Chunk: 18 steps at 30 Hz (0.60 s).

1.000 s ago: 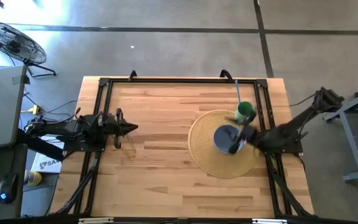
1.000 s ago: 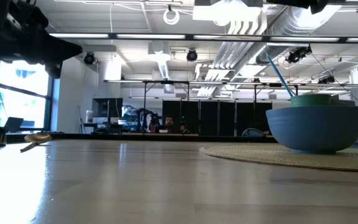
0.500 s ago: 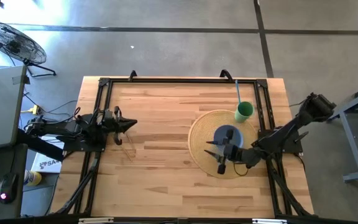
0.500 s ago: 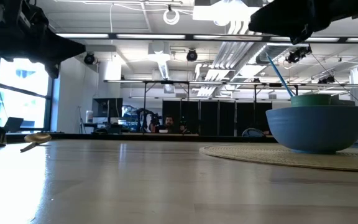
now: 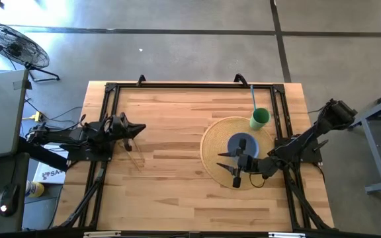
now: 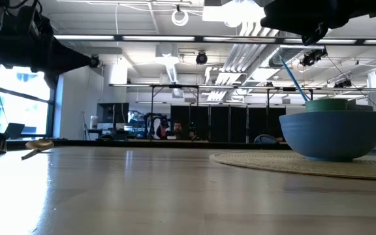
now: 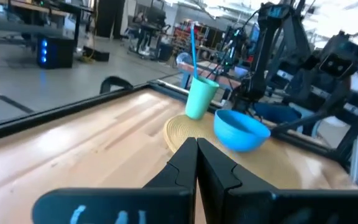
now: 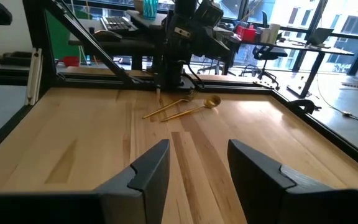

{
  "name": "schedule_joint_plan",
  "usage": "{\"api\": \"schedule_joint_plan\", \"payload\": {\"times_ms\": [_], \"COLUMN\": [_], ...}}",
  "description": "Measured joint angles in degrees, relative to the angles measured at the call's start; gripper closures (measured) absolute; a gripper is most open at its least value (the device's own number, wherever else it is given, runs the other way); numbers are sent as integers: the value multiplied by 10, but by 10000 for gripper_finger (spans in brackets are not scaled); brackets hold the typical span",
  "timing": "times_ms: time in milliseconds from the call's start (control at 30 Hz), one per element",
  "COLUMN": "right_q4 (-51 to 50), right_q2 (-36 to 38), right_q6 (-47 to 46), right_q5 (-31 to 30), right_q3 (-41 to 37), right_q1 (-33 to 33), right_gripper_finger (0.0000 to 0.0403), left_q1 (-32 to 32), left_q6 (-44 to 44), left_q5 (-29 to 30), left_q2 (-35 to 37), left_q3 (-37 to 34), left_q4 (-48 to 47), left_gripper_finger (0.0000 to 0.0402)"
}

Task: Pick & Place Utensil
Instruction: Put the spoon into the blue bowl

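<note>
The right gripper (image 5: 226,162) stood with jaws apart and empty, over the woven mat (image 5: 211,158), beside the blue bowl (image 5: 241,144). The green cup (image 5: 260,118) holding a blue straw (image 5: 253,99) lay beyond. The left gripper (image 5: 142,129) was closed, empty. Just beside its tips lay what appeared to be golden metal utensils (image 8: 182,109) on the table (image 5: 177,178).

Tabletop (image 5: 170,119): pale striped wood. Bowl (image 5: 241,143) blue; cup (image 5: 260,118) green, straw (image 5: 253,98) blue. Mat (image 5: 211,149) tan woven. Utensils (image 8: 182,109) golden-yellow.
</note>
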<state>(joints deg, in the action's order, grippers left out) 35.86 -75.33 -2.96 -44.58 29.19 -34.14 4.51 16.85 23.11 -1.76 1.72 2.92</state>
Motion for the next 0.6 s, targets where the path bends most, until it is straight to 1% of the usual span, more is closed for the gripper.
{"api": "schedule_joint_plan", "payload": {"times_ms": [133, 300, 467, 600], "right_q4": [0, 0, 0, 5], "right_q2": [0, 0, 0, 0], "right_q6": [0, 0, 0, 0], "right_q5": [0, -1, -4, -4], "right_q3": [0, 0, 0, 0], "right_q1": [0, 0, 0, 0], "right_gripper_finger": [247, 247, 247, 247], "left_q1": [0, 0, 0, 0], "left_q6": [22, 44, 71, 150], "left_q5": [-3, -28, -15, 11], "left_q2": [-1, -39, -122, -214], "left_q3": [-4, -5, -4, 2], "left_q4": [22, 73, 115, 98], "left_gripper_finger": [401, 401, 401, 401]}}
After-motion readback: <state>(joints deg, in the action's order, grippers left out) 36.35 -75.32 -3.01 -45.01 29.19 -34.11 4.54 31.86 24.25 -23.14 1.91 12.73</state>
